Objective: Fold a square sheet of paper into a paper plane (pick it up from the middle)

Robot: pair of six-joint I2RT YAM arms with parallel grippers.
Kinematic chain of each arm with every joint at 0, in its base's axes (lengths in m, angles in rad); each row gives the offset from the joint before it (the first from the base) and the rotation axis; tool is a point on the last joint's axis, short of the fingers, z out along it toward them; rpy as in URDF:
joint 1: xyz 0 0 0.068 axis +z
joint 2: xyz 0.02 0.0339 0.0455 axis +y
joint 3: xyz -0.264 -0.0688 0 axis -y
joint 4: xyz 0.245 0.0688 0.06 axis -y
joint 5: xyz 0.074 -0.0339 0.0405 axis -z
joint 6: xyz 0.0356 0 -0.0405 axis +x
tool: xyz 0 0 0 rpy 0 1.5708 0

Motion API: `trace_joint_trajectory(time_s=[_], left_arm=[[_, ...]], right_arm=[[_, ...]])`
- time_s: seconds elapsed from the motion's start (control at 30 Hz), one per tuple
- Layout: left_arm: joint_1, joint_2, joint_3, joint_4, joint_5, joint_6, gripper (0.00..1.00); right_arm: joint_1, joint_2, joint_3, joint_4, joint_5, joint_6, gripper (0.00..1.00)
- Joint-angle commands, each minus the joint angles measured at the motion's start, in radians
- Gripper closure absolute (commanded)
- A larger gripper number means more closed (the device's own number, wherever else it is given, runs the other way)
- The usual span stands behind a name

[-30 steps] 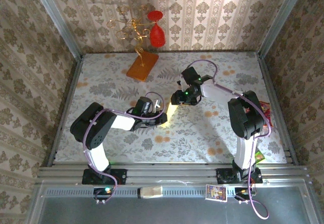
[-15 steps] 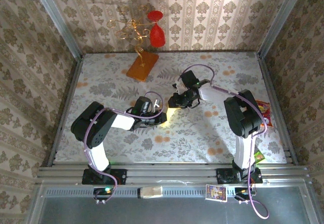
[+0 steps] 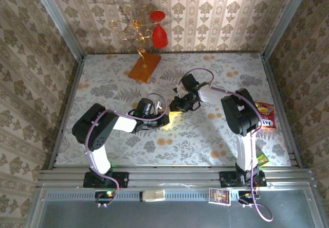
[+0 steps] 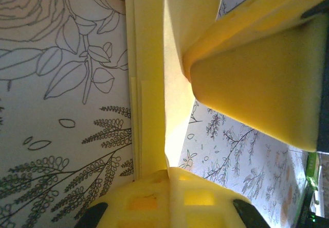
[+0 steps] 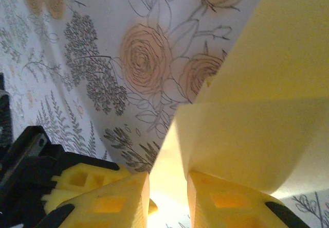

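Note:
The square sheet of paper [image 3: 174,116], pale yellow and creased into layers, lies mid-table between both grippers. My left gripper [image 3: 164,121] is shut on its near edge; in the left wrist view the fingertips [image 4: 154,197] meet with the paper [image 4: 151,84] pinched in the seam. My right gripper [image 3: 175,106] comes at the paper from the far side, and one of its yellow fingers [image 4: 257,79] shows. In the right wrist view the jaws stand narrowly apart, with the fingers [image 5: 123,199] on either side of a raised fold of paper [image 5: 247,115] and a gap showing between them.
An orange-brown slab [image 3: 144,66] bearing a gold wire tree with red ornaments [image 3: 160,34] stands at the back. A snack packet [image 3: 265,116] lies on the mat near its right edge. The flowered mat [image 3: 205,140] is bare in front.
My right gripper's jaws have narrowed around the paper, and it has shifted slightly left while its arm swung in. The left gripper stays shut in place.

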Motion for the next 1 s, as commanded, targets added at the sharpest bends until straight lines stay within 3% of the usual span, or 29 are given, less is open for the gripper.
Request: trace_joint_trajectory(time_s=[0.0, 0.7, 0.83, 0.97], left_arm=[[-0.004, 0.057, -0.024, -0.037, -0.039, -0.009, 0.94], [-0.004, 0.045, -0.014, -0.051, -0.033, -0.007, 0.94], [-0.004, 0.040, -0.006, -0.070, -0.041, 0.006, 0.94], [-0.003, 0.053, -0.015, -0.059, -0.039, -0.001, 0.94]], right_arm=[[0.007, 0.031, 0.026, 0.008, -0.030, -0.006, 0.72], [0.015, 0.057, 0.064, -0.026, -0.024, -0.013, 0.73], [0.010, -0.018, 0.038, -0.028, 0.005, -0.011, 0.73], [-0.014, -0.141, -0.049, 0.007, 0.088, 0.018, 0.64]])
